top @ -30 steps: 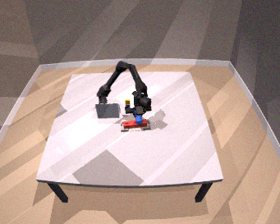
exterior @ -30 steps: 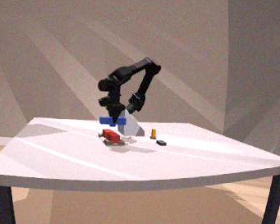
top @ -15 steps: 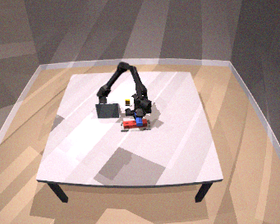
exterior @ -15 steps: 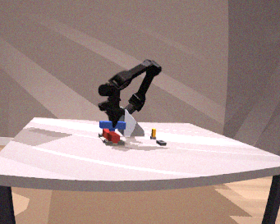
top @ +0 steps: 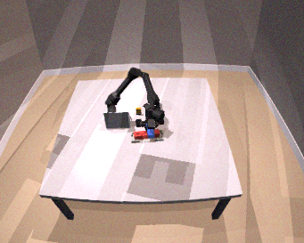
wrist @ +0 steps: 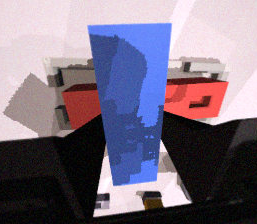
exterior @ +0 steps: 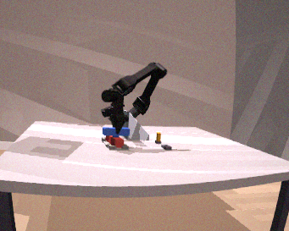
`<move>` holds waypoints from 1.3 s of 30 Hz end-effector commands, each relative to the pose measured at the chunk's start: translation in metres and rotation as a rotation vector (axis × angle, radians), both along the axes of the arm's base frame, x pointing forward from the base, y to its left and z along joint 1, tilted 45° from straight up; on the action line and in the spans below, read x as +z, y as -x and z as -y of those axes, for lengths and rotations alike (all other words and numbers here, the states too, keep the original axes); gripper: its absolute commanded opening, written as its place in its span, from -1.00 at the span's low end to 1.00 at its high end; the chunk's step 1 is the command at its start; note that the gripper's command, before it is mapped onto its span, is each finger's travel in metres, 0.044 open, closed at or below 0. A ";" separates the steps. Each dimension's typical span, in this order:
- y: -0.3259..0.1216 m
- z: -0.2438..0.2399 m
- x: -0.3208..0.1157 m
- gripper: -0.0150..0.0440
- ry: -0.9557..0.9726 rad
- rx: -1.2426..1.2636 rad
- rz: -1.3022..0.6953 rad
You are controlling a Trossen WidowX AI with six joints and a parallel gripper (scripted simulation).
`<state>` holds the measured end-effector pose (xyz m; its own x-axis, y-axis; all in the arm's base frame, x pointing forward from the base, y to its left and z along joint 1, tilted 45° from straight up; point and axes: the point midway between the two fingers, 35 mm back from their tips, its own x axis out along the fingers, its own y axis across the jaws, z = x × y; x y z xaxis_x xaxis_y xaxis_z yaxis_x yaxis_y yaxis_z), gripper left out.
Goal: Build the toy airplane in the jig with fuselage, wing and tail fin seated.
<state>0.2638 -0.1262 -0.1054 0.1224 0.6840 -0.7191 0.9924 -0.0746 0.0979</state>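
You are at the wing step. Your gripper [top: 151, 128] [exterior: 118, 132] [wrist: 135, 120] has its fingers closed on the blue wing [top: 151, 133] [exterior: 110, 131] [wrist: 131, 100], one finger to each side, and the wing lies crosswise over the red fuselage [top: 140, 134] [exterior: 116, 142] [wrist: 194, 98]. The fuselage sits in the pale jig [top: 135, 141] [exterior: 121, 148] [wrist: 51, 65], around the middle of the counter [top: 176, 192] [exterior: 151, 190] as the top view shows it, well in from the left and right edges and nearer the far edge than the near one. It looks seated in the cradle, though you can't confirm from here that it is fully flat.

The yellow tail fin [top: 138, 110] [exterior: 158, 137] [wrist: 152, 203] stands apart from the jig, toward the far edge of the counter, so it remains to be fitted. The open socket toward one end of the fuselage shows in the wrist view and is probably the one meant for it.

For your next move, keep the wing level and square to the fuselage, center its hidden tab over the socket beneath, and lower it straight down. Whether the tab has begun to enter, you can't tell. If it lands off the socket, pressing could tilt the wing or shove the fuselage, so lift slightly and realign. Open your fingers only once the wing rests on the fuselage, then rise clear and go for the fin.
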 end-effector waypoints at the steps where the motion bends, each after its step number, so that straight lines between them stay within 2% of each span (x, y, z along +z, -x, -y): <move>1: 0.000 0.000 0.000 -0.12 0.001 0.001 0.001; 4: 0.000 0.000 0.000 -0.39 0.001 0.001 0.001; 20: 0.000 0.000 0.000 1.00 0.001 0.001 0.001; 28: 0.000 0.002 0.002 1.00 0.001 0.001 0.001; 34: 0.010 0.058 0.059 1.00 0.000 -0.006 -0.004; 39: 0.010 0.063 0.059 1.00 0.000 -0.006 -0.004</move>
